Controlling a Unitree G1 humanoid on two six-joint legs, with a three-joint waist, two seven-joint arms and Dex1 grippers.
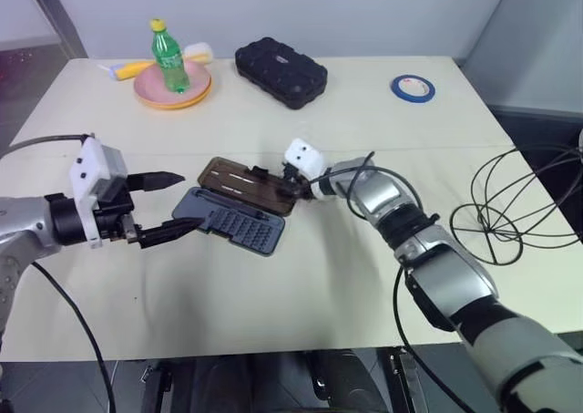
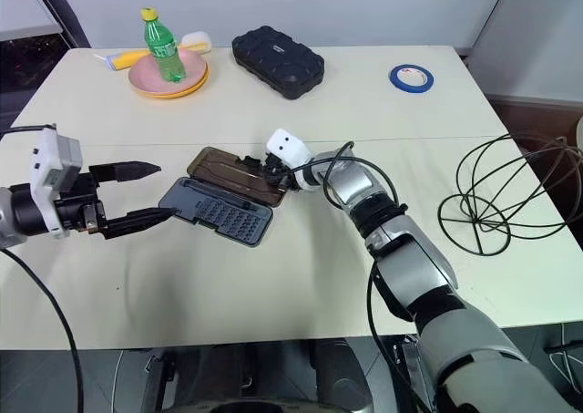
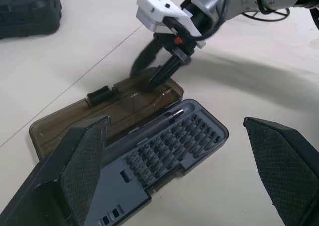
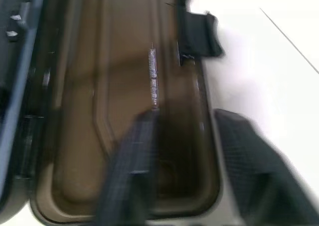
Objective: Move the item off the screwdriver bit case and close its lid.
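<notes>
Now the item (image 2: 501, 194) lies clear; I see my right gripper (image 3: 152, 74) pinching the lid (image 3: 114, 111) edge; left gripper (image 1: 164, 208) gapes, empty; next, I judge, swing lid over the screwdriver bit case (image 2: 219, 212).

Bottle (image 1: 168, 57) (on plate (image 1: 150, 92)), tape (image 1: 413, 87)

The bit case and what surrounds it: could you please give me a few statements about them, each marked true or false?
1. The bit case lies open, its lid flat on the table. True.
2. The wire sphere rests on the case. False: it sits apart, at the table's right edge.
3. The right gripper straddles the lid's edge. True.
4. The left gripper grips the tray. False: its fingers are spread open beside it.
5. The green bottle lies flat. False: it stands upright on the plate.
</notes>
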